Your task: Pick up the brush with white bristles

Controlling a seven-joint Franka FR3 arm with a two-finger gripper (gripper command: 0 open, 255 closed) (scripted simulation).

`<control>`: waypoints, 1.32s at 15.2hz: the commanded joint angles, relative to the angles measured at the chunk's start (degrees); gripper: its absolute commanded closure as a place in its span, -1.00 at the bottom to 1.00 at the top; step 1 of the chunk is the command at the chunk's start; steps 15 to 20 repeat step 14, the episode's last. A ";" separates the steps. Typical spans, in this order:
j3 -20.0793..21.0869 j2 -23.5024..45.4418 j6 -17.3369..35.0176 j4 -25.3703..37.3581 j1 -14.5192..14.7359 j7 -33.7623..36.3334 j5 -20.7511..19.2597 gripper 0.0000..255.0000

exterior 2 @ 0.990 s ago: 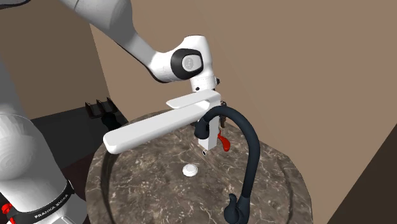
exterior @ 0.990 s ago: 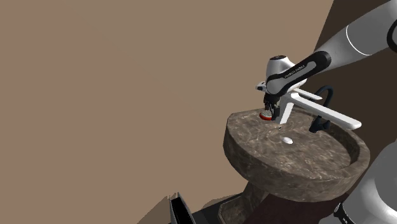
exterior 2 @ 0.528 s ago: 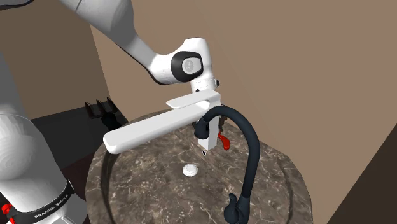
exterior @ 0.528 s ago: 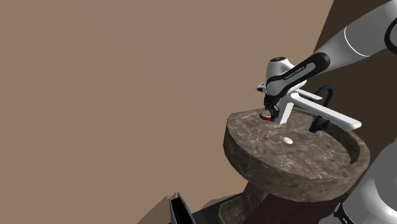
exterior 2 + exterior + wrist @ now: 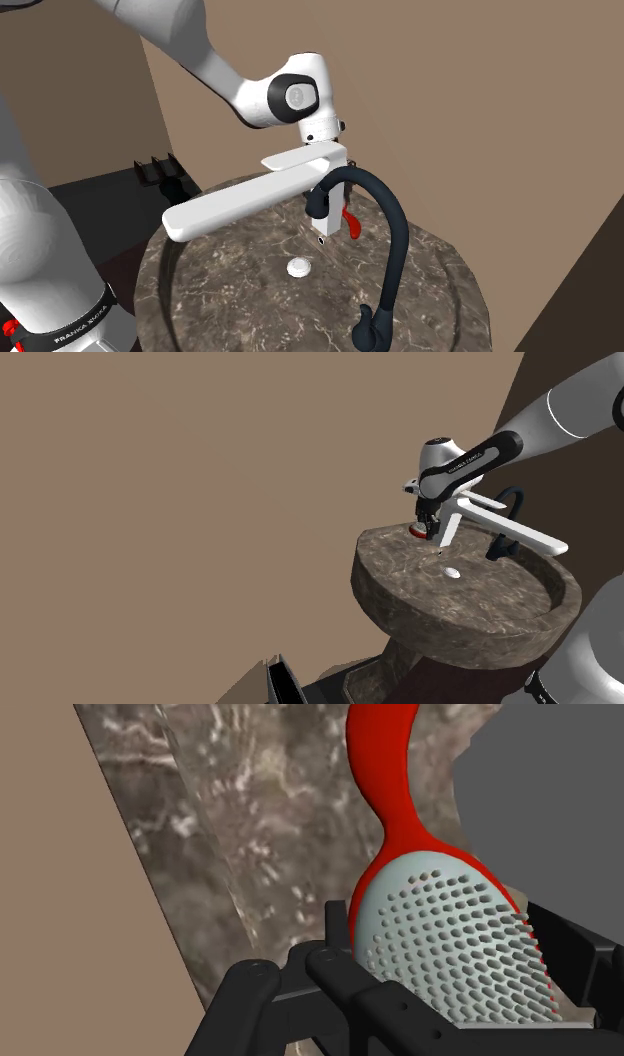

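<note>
One brush (image 5: pixel 450 944), one gripper (image 5: pixel 445 959), one sink (image 5: pixel 450 632), one white tap (image 5: pixel 250 195), one black hose (image 5: pixel 395 230) and one white drain (image 5: pixel 299 267) are counted.

The brush is made up of a single curved red handle and an oval head, red at the rim. The face of the head is drawn pale grey-white and is covered with rows of short grey bristles. In the wrist view the head is seen clasped between the two black fingers (image 5: pixel 330 966), which press on its opposite edges, so the jaws are closed on the brush. The handle is stretched away from the gripper over mottled dark stone.

In the shoulder view the brush (image 5: pixel 417 533) is found at the sink's far rim, near the brown wall (image 5: pixel 200 502), just under the gripper (image 5: pixel 428 527). Whether the stone is touched by it cannot be told.
</note>
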 commanded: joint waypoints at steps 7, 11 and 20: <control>0.28 -3.64 -6.16 2.59 0.34 -0.83 -0.23 1.00; 0.49 -5.23 -9.22 4.16 0.48 -1.29 -0.28 1.00; 0.56 -5.65 -10.10 4.65 0.53 -1.43 -0.29 1.00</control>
